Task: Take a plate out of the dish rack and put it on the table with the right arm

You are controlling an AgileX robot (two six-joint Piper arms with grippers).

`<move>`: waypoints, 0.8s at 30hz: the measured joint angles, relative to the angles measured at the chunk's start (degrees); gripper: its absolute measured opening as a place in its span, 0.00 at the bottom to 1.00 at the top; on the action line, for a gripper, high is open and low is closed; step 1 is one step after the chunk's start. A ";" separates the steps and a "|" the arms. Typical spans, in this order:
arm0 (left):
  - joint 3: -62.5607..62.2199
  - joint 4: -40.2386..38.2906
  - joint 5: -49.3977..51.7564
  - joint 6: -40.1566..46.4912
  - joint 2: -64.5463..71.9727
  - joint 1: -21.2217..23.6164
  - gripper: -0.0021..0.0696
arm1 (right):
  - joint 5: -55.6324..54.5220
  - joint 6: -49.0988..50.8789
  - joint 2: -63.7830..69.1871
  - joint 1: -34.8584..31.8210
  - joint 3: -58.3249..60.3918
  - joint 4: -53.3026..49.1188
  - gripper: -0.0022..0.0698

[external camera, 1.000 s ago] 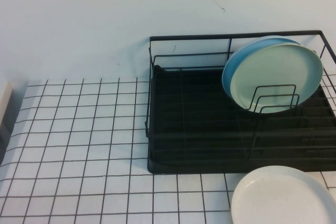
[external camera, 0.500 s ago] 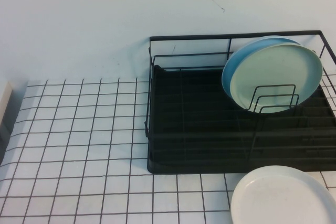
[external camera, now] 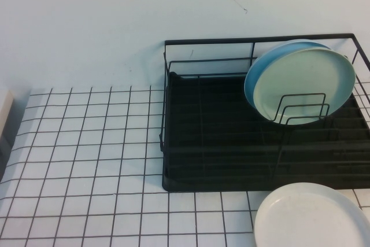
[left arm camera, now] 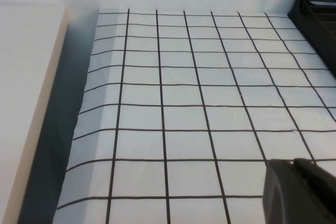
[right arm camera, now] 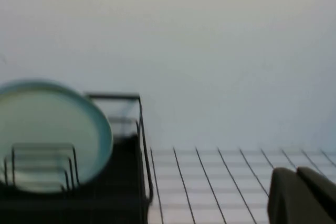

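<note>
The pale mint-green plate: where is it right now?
In the high view, the round pale mint-green plate stands upright at the black wire dish rack's right end, against the sky-blue plate.

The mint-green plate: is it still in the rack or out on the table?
In: mint-green plate stands on edge among the dish rack's wire dividers.

The high view looks steeply down from the robot's side onto the gridded worktop [external camera: 87, 160], facing the pale back wall, with the dish rack [external camera: 173, 143] at right and a white plate [external camera: 312, 218] cut by the near edge. Neither arm shows there. The left wrist view sits low and close over the grid; a dark corner of the left pincer [left arm camera: 302, 192] shows, and the rack's end. The right wrist view looks level at the rack from outside it, sharing the mint plate [right arm camera: 47, 129]; the right pincer [right arm camera: 302, 195] shows as a dark corner.
</note>
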 joint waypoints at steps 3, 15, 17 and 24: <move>0.00 0.00 0.00 0.00 0.00 0.00 0.02 | 8.16 -10.98 5.00 0.00 -2.88 6.09 0.03; 0.00 0.00 0.00 0.00 0.00 0.00 0.02 | 12.16 -30.94 17.70 0.00 -4.96 30.25 0.03; 0.00 0.00 0.00 0.00 0.00 0.00 0.02 | 11.92 -29.67 18.08 0.00 -4.96 31.28 0.03; 0.00 0.00 0.00 0.18 0.00 0.00 0.02 | 11.84 -27.77 19.00 0.00 -4.20 34.14 0.03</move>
